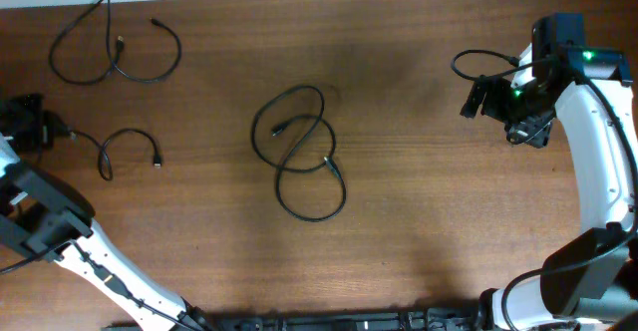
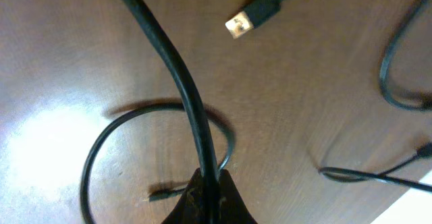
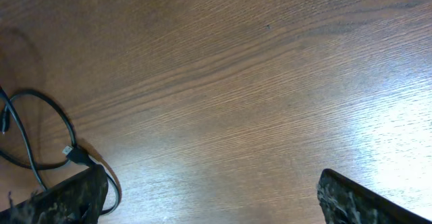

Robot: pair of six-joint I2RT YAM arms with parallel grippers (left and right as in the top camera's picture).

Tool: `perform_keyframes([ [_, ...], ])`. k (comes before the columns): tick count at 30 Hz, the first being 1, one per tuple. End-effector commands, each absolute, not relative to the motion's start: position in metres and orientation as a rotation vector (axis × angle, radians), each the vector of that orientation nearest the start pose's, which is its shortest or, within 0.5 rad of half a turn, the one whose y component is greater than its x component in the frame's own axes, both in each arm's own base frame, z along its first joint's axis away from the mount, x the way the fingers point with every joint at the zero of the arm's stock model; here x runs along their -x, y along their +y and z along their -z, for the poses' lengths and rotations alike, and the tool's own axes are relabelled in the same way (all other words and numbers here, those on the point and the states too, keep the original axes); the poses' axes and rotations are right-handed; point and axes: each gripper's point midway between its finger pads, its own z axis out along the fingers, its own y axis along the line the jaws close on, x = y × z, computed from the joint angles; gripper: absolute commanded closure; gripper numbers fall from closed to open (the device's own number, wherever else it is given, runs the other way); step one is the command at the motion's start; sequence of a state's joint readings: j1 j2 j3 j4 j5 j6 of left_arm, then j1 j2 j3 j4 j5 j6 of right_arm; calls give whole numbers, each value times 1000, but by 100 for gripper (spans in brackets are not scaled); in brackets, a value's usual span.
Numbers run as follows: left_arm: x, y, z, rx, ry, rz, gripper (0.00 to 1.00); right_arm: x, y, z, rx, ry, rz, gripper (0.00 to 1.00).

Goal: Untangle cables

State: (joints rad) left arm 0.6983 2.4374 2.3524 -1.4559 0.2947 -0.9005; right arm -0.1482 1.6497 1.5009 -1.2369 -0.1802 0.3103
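A tangle of black cable (image 1: 299,152) lies in loops at the table's middle. At the left, a short black cable (image 1: 128,132) runs from my left gripper (image 1: 28,124) into a small loop. In the left wrist view my left gripper (image 2: 210,196) is shut on this cable (image 2: 177,75), which rises away from the jaws over its own loop (image 2: 101,137). A third cable (image 1: 112,44) lies at the back left; its USB plug (image 2: 251,18) shows in the left wrist view. My right gripper (image 1: 478,97) (image 3: 212,204) is open and empty above bare wood at the right.
In the right wrist view a black cable with a small plug (image 3: 40,140) lies by the left finger. A thin black loop (image 1: 474,62) hangs beside the right arm. The table's edge (image 2: 412,197) shows in the left wrist view, with more cable strands (image 2: 388,82) near it.
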Motion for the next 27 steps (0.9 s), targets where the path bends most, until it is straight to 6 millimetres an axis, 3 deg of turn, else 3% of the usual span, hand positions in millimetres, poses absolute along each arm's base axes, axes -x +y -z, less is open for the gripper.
perform_keyframes([
  [1,-390,272,-79,2389,2059,434,100,-338,-23,-165,-640,2874,-270,2],
  [4,-390,275,-76,2382,2059,411,95,-338,-23,-165,-640,2874,-270,2],
  [6,-384,281,-72,2371,2084,329,84,-338,-23,-165,-640,2874,-269,2],
  [8,-373,288,-63,2370,2123,210,76,-338,-23,-165,-640,2874,-269,2],
  [11,-370,287,-47,2304,2241,198,69,-338,-23,-165,-640,2874,-269,2],
  [15,-374,290,-34,2163,2367,204,77,-338,-23,-165,-640,2874,-269,2],
  [18,-371,296,-33,2137,2381,152,93,-338,-23,-165,-640,2874,-269,2],
  [20,-374,299,-40,2124,2366,152,97,-338,-23,-165,-640,2874,-269,2],
  [22,-381,305,-60,2091,2332,152,98,-338,-23,-165,-640,2874,-269,2],
  [23,-385,309,-75,2065,2308,151,94,-338,-23,-165,-640,2874,-269,2],
  [24,-390,312,-89,2038,2281,152,31,-338,-23,-165,-640,2874,-269,2],
  [25,-394,314,-104,2012,2257,159,1,-338,-23,-165,-640,2874,-269,2],
  [27,-395,314,-116,1998,2245,169,1,-338,-23,-165,-640,2874,-269,2],
])
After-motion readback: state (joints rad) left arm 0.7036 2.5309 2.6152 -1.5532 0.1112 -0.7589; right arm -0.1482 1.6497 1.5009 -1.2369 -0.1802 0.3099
